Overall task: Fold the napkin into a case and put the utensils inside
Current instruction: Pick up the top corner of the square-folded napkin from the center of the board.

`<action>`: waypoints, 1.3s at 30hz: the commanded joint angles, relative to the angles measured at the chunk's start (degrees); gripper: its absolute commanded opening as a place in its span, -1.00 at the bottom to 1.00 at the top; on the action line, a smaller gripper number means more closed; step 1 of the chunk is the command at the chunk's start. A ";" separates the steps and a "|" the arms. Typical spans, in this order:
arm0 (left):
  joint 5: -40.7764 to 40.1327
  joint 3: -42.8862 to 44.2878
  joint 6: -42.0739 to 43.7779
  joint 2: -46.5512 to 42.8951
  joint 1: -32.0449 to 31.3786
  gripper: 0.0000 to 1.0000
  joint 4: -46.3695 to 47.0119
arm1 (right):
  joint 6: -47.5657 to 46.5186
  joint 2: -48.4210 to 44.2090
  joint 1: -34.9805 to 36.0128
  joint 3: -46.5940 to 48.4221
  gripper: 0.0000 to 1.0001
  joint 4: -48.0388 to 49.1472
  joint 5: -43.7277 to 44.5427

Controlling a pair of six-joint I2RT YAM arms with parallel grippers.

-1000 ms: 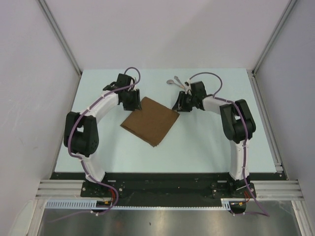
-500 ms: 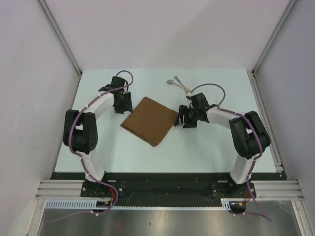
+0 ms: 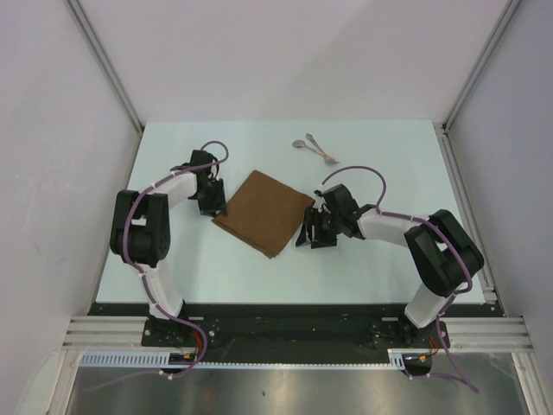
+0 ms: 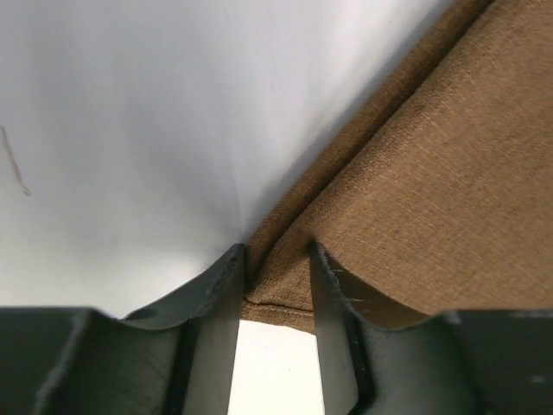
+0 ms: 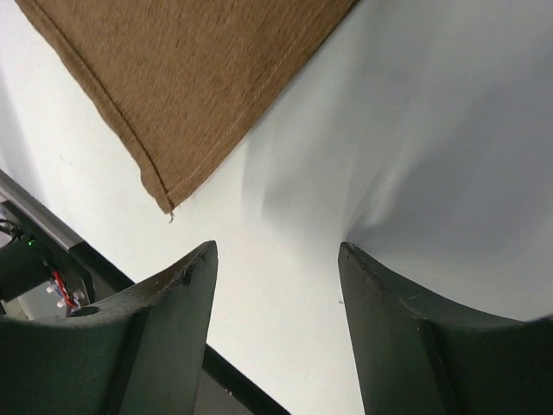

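The brown napkin point(image 3: 263, 212) lies folded flat as a diamond in the middle of the table. The two silvery utensils point(image 3: 313, 147) lie together behind it, untouched. My left gripper point(image 3: 211, 201) is low at the napkin's left corner. In the left wrist view the cloth point(image 4: 432, 173) has its hemmed corner between the narrowly parted jaws of this gripper point(image 4: 275, 252), with table showing between them. My right gripper point(image 3: 309, 233) is open and empty beside the napkin's right edge. In the right wrist view the cloth's corner point(image 5: 190, 78) lies ahead of this gripper point(image 5: 278, 246).
The pale table point(image 3: 371, 251) is bounded by a metal rail on the right point(image 3: 467, 207) and the dark front edge point(image 3: 285, 309). White walls stand on three sides.
Both grippers have come nearer to me. The left one moved down to the napkin's left corner. The right one left the utensils and moved to the napkin's right side.
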 commanded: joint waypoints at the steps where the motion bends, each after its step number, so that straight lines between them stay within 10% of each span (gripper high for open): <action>1: 6.24 -7.64 -3.57 -3.27 0.25 -0.27 2.15 | 1.37 -4.06 0.67 -2.40 0.26 2.65 0.45; 8: 17.30 -24.15 -13.49 -13.71 -1.15 -0.59 13.66 | 0.93 -7.32 -0.21 -5.30 0.26 1.42 1.68; 17: 18.83 -47.63 -33.70 -26.30 -16.70 -0.50 30.37 | -0.04 -13.56 -4.43 -7.67 0.24 -5.34 6.76; 24: 15.13 -47.47 -32.93 -33.51 -20.66 -0.09 24.76 | -1.62 -15.14 -7.33 -6.71 0.12 -10.18 10.37; 39: 13.99 -50.72 -33.55 -31.67 -23.21 -0.33 27.21 | -2.76 -9.96 -8.38 -2.93 -0.21 -8.86 10.29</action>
